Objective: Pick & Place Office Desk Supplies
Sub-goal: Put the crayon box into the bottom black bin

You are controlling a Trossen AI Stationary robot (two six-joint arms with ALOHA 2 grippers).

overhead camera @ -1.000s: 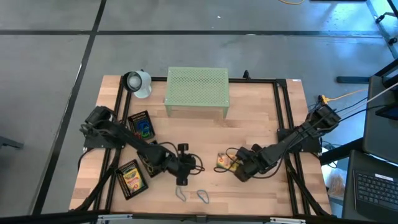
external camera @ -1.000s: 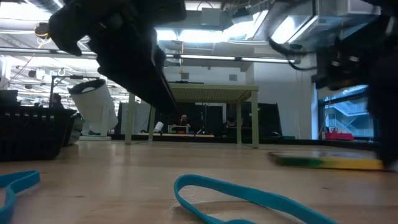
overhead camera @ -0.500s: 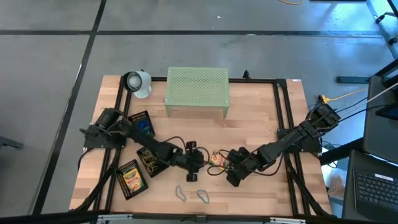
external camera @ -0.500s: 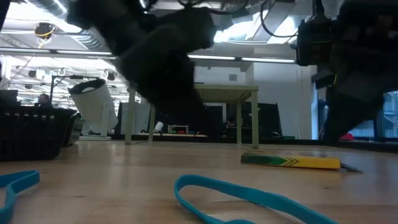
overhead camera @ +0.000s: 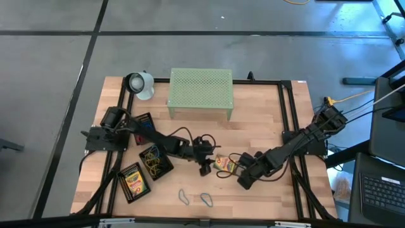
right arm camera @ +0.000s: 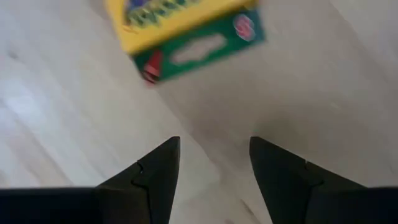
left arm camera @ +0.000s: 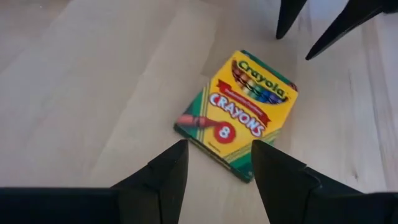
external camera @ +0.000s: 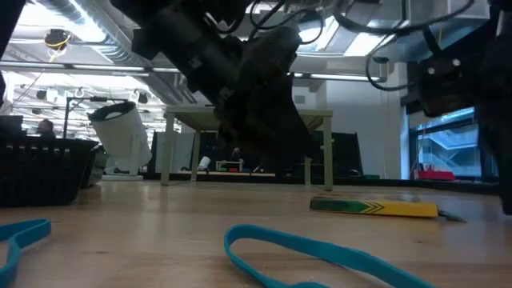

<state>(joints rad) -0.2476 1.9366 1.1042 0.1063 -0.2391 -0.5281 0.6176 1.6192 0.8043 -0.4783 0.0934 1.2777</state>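
The yellow-green crayon box (left arm camera: 238,113) lying flat on the wooden table (left arm camera: 93,81) reads "Crayola" on top, "CRAYONS" on a red band below it, and the number "8" in a red circle.

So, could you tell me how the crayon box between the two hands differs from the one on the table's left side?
The yellow-green cardboard crayon box between the hands lies on bare wood mid-table; the crayon box at the left lies near the front-left corner beside a black mesh tray. The central one looks smaller from above. Both lie flat.

Glossy cardboard crayon box (left arm camera: 238,114) on smooth wooden table (left arm camera: 93,81).
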